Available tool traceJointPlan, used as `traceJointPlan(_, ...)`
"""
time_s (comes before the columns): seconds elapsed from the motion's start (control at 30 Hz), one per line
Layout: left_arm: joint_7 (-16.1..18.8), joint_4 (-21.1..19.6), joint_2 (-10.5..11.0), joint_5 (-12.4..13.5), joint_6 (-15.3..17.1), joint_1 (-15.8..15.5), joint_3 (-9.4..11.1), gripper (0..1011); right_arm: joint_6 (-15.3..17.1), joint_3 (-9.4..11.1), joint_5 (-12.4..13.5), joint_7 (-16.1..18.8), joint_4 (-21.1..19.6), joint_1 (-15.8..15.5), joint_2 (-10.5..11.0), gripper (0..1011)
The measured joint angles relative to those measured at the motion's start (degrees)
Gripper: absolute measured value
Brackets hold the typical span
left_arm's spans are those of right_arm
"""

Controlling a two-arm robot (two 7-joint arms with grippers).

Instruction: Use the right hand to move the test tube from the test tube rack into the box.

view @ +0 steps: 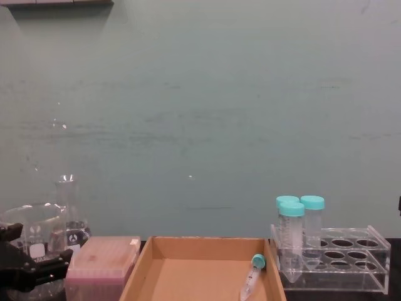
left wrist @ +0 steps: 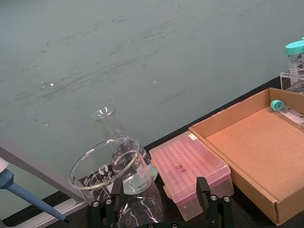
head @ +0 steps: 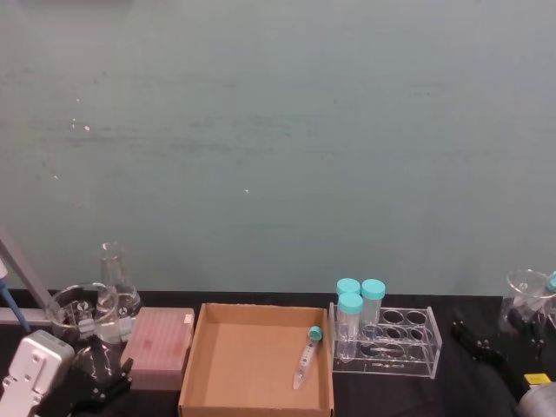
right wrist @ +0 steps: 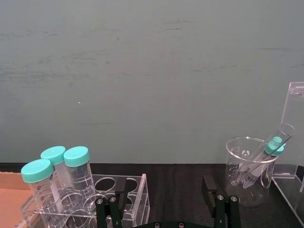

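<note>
The slim test tube with a small teal cap lies flat in the box, against its right wall; it also shows in the chest view as the test tube and in the left wrist view as the test tube. Right of the box stands the clear test tube rack, holding three wide teal-capped tubes at its left end. My right gripper is open and holds nothing, low on the table just right of the rack; one of its fingers shows there. My left gripper stays parked and open at the front left.
A pink pipette-tip box sits left of the cardboard box, with a glass beaker and a flask to its left. At the far right, a beaker holds another capped tube. A teal wall backs the table.
</note>
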Motion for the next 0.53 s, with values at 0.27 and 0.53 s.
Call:
traceJointPlan(0.27,0.0,0.0,0.0,0.0,0.0,0.0,0.0,1000,-0.2,-0.1,-0.1,0.0,0.0,0.0,0.0,1000)
traceJointPlan(0.53,0.0,0.0,0.0,0.0,0.0,0.0,0.0,1000,-0.3,-0.2,-0.1,-0.1,0.0,0.1,0.1,1000)
